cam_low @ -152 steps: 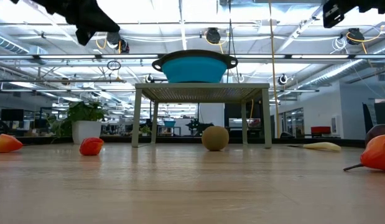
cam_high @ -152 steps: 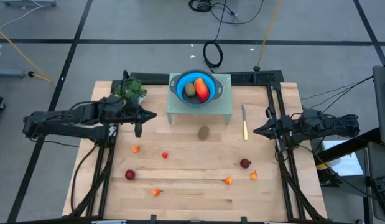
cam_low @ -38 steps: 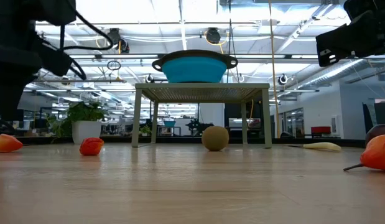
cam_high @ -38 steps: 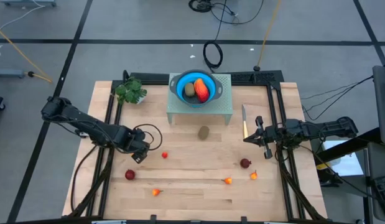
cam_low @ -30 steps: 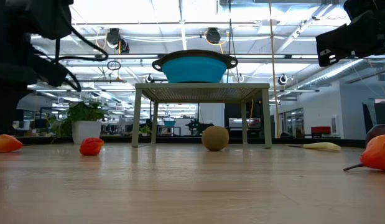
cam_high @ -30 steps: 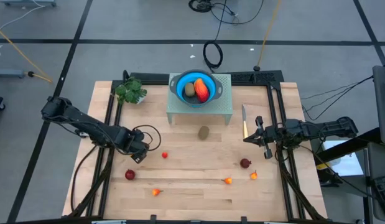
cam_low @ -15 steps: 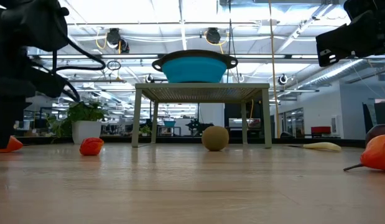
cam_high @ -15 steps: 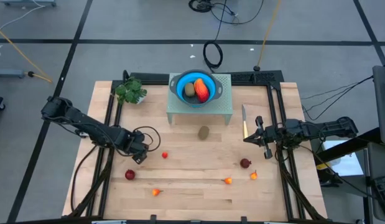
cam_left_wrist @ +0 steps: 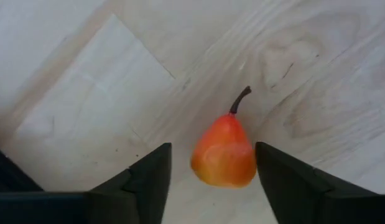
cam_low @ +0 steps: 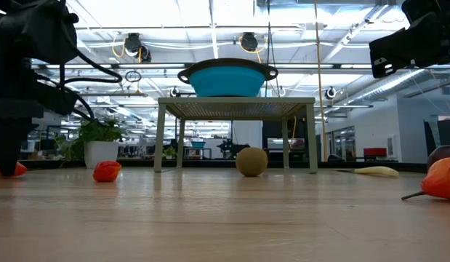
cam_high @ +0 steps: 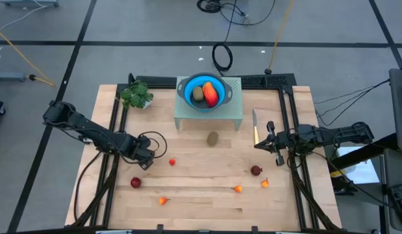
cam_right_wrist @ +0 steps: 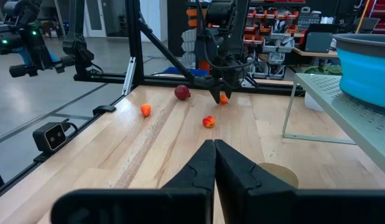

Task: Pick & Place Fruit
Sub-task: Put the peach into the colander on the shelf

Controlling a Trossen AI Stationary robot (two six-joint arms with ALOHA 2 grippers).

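Observation:
A small orange-red pear-shaped fruit (cam_left_wrist: 224, 155) with a dark stem lies on the wooden table at the left. My left gripper (cam_left_wrist: 208, 177) points down over it, open, one finger on each side; in the low view its dark fingers (cam_low: 6, 156) half hide the fruit (cam_low: 18, 169). My right gripper (cam_right_wrist: 214, 158) is shut and level above the table's right side (cam_high: 265, 144). A brown kiwi (cam_high: 213, 138) lies mid-table. Another kiwi and a longer orange-red piece sit in the blue bowl (cam_high: 188, 86). My left gripper comes from above, pointing down, with the orange-red fruit between its two fingers. One finger (cam_left_wrist: 273, 180) stands right at the fruit's side (cam_left_wrist: 249, 163); whether it touches I cannot tell. The other finger stands clear of the fruit. The fruit lies on the table.
The bowl stands on a grey-green stand (cam_high: 233, 110) at the far middle. Loose on the table are a red piece (cam_high: 172, 162), dark red rounds (cam_high: 136, 182) (cam_high: 256, 170) and small orange ones (cam_high: 163, 201) (cam_high: 238, 189). A knife (cam_high: 256, 133) and a green plant (cam_high: 137, 95) are near.
My left gripper has sunk toward the table, down around the orange-red fruit at the left, and now half hides it in the low view. The fruit has stayed where it was.

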